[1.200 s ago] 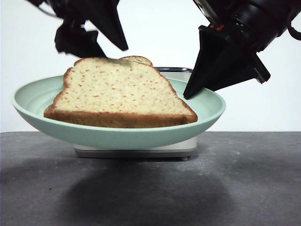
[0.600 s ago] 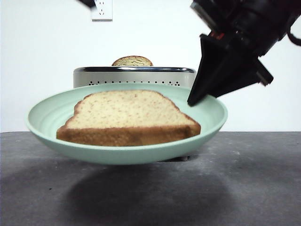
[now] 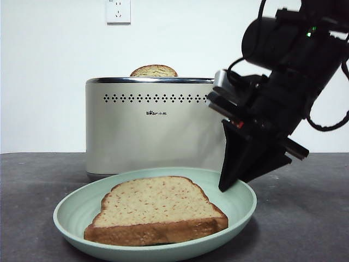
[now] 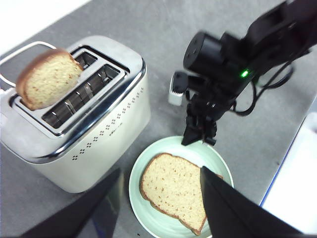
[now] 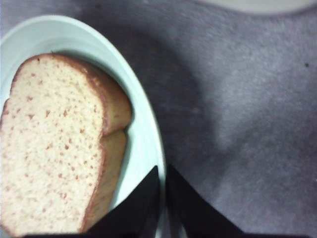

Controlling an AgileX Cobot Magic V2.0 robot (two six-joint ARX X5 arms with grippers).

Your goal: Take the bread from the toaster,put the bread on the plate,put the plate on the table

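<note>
Bread [image 3: 158, 210] lies flat on the mint-green plate [image 3: 240, 204], domed end pointing toward the toaster [image 3: 152, 131], crumb side up with reddish flecks, brown crust facing the front camera. Plate is held low over the dark grey table [image 3: 305, 218], in front of the toaster.

Right gripper [image 3: 228, 184] comes down steeply from the upper right of the front view. Its jaws are pinched together on the plate's rim: the right wrist view shows one jaw on the inner side and one on the outer side of the rim [image 5: 148, 144], the gap between them very narrow. The bread sits just beside those jaws, inside the plate, not touching them. In the left wrist view the same gripper [image 4: 198, 139] meets the plate's far edge, its arm carrying a lit green indicator.

Left gripper [image 4: 163, 198] hangs above the scene, well apart from the plate, with the plate and bread below and between its jaws. Jaws partly open, holding nothing.

Second slice [image 3: 154, 71] stands in a slot of the toaster, its domed brown top rising above the chrome rim. White wall socket [image 3: 118, 11] is on the wall behind.
</note>
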